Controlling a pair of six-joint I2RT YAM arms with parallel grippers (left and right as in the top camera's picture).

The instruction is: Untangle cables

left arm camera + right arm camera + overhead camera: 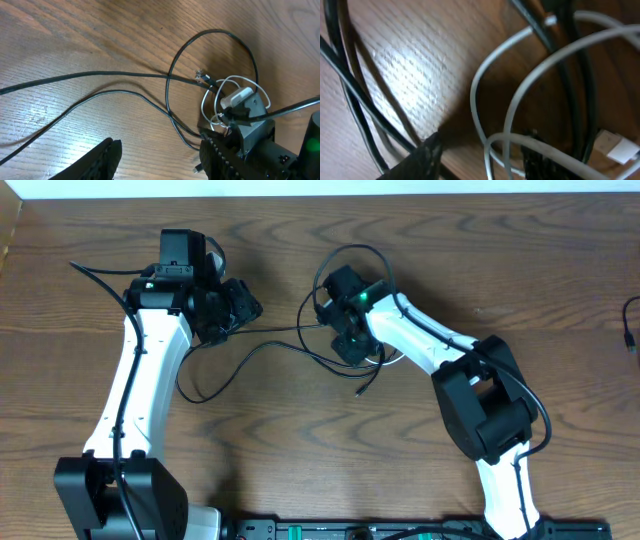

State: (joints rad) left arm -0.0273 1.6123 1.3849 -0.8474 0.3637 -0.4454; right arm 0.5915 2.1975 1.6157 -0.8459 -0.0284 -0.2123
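Observation:
A black cable (pixel 280 330) runs across the wood from my left gripper (pixel 238 306) to my right gripper (pixel 346 338) and loops round behind it. The white cable (pixel 388 358) curls beside the right gripper. In the left wrist view the black cable (pixel 100 75) crosses the table in two strands, and the white cable (pixel 239 95) is coiled against the right gripper's body. My left gripper (pixel 160 161) is open above bare wood. My right gripper (pixel 482 160) is open, low over the tangle, with loops of the white cable (pixel 474 95) lying between its fingers and black cable (pixel 350 85) strands to the left.
A loose black plug end (pixel 360 391) lies in front of the right gripper. Another dark cable end (pixel 630 330) shows at the table's right edge. A black rail (pixel 400 530) runs along the front edge between the arm bases.

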